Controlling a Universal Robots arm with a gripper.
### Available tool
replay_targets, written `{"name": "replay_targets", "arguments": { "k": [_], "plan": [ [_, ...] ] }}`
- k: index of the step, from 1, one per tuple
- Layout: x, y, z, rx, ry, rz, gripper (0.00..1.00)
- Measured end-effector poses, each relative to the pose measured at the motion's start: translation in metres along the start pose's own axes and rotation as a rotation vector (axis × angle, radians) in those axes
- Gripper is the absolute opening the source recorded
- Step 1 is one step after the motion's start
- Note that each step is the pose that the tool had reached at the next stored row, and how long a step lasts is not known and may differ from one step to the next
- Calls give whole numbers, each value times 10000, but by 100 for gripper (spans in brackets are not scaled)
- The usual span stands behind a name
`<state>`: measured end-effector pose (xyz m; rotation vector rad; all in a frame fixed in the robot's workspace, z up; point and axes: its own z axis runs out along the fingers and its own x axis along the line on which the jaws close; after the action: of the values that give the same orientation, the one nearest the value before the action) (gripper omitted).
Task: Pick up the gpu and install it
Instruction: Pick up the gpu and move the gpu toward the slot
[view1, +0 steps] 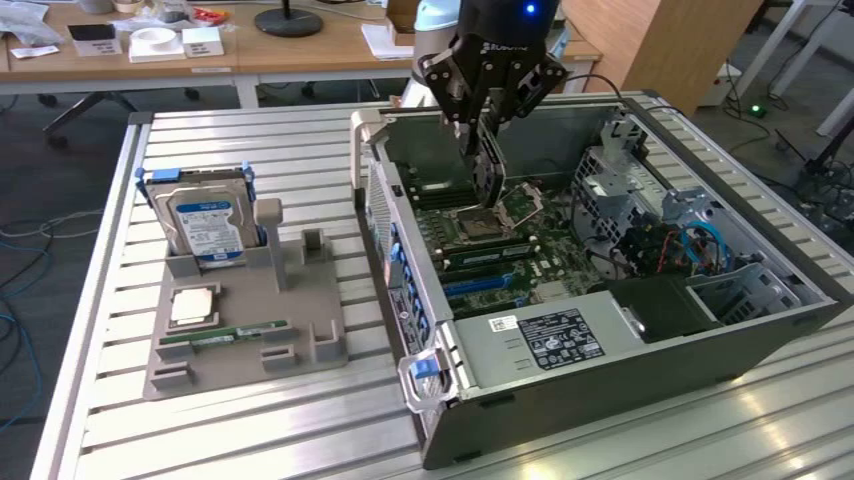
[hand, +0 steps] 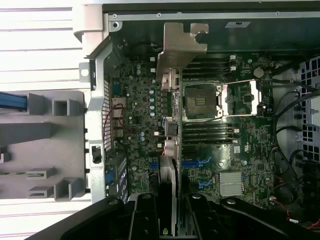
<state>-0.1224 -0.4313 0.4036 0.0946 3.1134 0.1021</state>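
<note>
1. Holding the gpu (view1: 490, 185) (hand: 169, 165): gripper (view1: 487, 132) (hand: 170, 220), jaws drawn narrow, one finger (hand: 145, 215) on each flat face of the card.
2. Gpu: thin card seen edge-on, hanging upright below the fingers inside the open case (view1: 587, 390). Its silver bracket (hand: 181, 45) sits at the end nearest the case's wall at the wrist view's top.
3. Position of gpu: over the motherboard (view1: 514, 265) (hand: 135, 115), just beside the socket (view1: 470, 222) (hand: 200, 102). Whether its lower edge touches the board cannot be told.
4. Socket: metal frame lifted open. Dark memory slots run alongside it, and blue slots lie farther along the board.
5. Case: lies on its side, panel off, on a slatted metal table (view1: 240, 440). Cables and drive cages fill the side toward the exterior view's right.
6. Holder (view1: 267, 300): grey moulded tray on the table, toward the exterior view's left, well apart from the gripper.
7. Contents of holder: hard drive (view1: 207, 220) with blue label, standing upright at the far end. A square chip (view1: 195, 305) lies flat, and a green memory stick (view1: 240, 332) lies just beside it.
</note>
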Motion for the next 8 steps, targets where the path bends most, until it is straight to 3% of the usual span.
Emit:
{"name": "replay_targets", "arguments": {
  "k": [8],
  "plan": [
    [-68,4,2,-1,1,1,27]
  ]
}}
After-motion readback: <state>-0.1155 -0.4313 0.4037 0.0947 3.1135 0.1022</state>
